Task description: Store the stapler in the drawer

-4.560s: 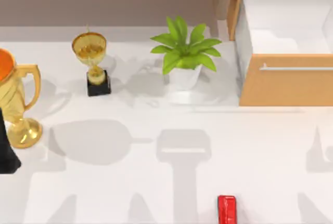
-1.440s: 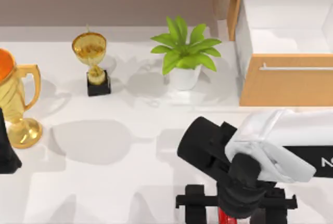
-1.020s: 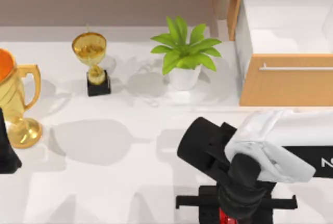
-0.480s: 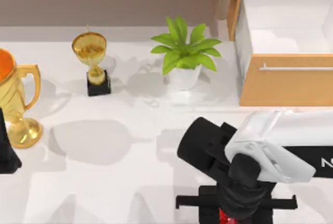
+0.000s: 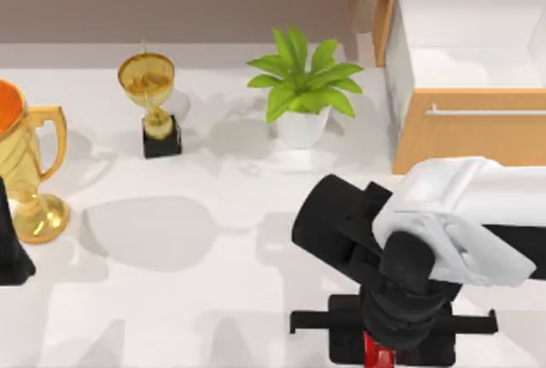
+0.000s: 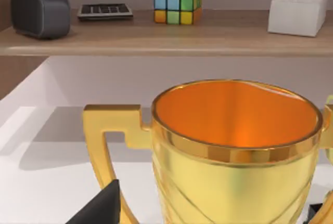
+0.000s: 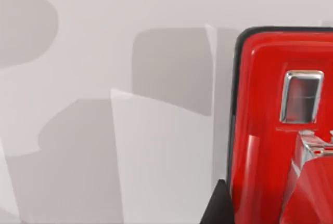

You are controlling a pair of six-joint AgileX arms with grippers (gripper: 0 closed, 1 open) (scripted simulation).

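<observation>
The red stapler (image 5: 376, 352) lies at the table's front edge, right of centre, mostly hidden under my right arm. My right gripper (image 5: 389, 341) stands straight over it, shut on the stapler. In the right wrist view the glossy red stapler (image 7: 270, 130) sits close up, with a dark fingertip (image 7: 217, 206) against its side. The drawer (image 5: 469, 142) stands pulled out at the back right, showing a white interior and a silver handle (image 5: 486, 112). My left gripper (image 5: 10, 253) is parked at the left edge, open, in front of a big gold trophy (image 6: 234, 146).
A potted plant (image 5: 303, 86) stands just left of the drawer, and a small gold trophy (image 5: 152, 99) at the back left. The big trophy (image 5: 26, 172) is at the far left. A shelf behind holds a colour cube (image 6: 177, 1) and a tissue box (image 6: 296, 13).
My right arm came in over the stapler and its fingers closed on it. In the last half second the arm shifted slightly right and looks nearer the camera.
</observation>
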